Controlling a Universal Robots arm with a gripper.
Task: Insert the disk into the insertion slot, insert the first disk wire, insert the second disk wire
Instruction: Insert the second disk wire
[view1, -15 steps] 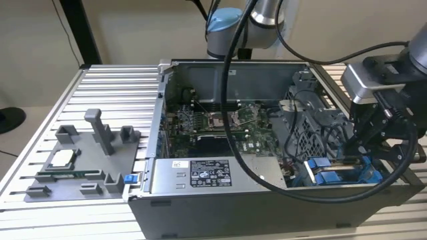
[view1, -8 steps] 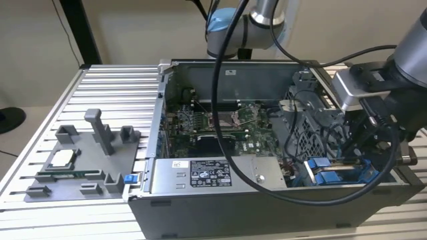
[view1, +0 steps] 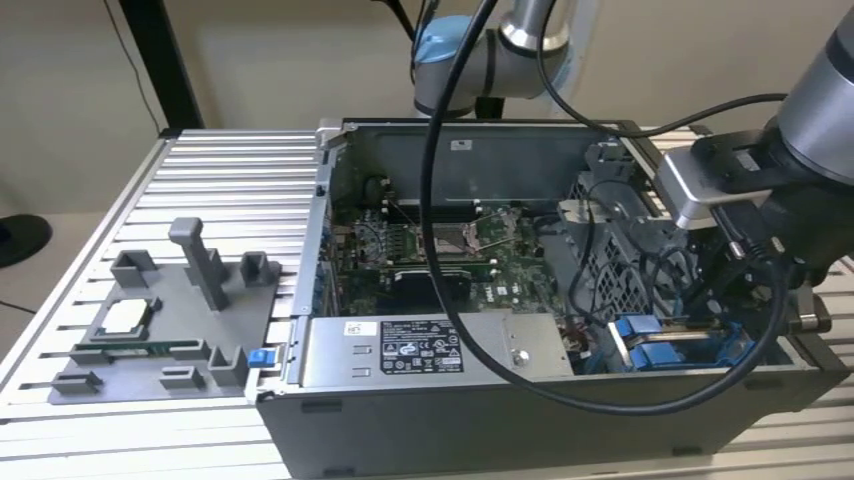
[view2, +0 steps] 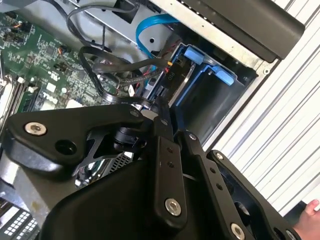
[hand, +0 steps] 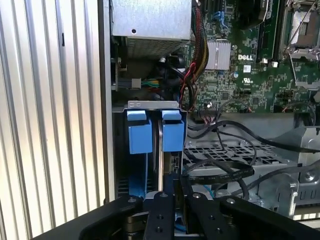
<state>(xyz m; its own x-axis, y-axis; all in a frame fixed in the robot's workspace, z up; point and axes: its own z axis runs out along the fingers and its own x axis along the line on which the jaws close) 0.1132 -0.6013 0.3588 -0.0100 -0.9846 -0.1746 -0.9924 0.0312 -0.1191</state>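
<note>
Ribbed metal desk (view1: 200, 180) carries an open computer case (view1: 534, 420), the landmark here. Off the case toward the exterior view's left sits a grey fixture (view1: 160, 330); inside lies the power-supply box (view1: 427, 350); toward the exterior view's right, the insertion slot (view1: 654, 345) shows blue tabs (likely the disk (hand: 150, 135) already seated). Directly above it hangs the end effector (hand: 167, 197), apparently pinched together on a thin upright part. I judge a wire step is in hand, calling for careful alignment.

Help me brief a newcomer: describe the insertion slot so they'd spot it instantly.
Start at the open computer case. Along its near wall lies the grey labelled power-supply box; the insertion slot sits to the exterior view's right of it. Unlike the perforated grey cage behind it, it carries two blue tabs.
</note>
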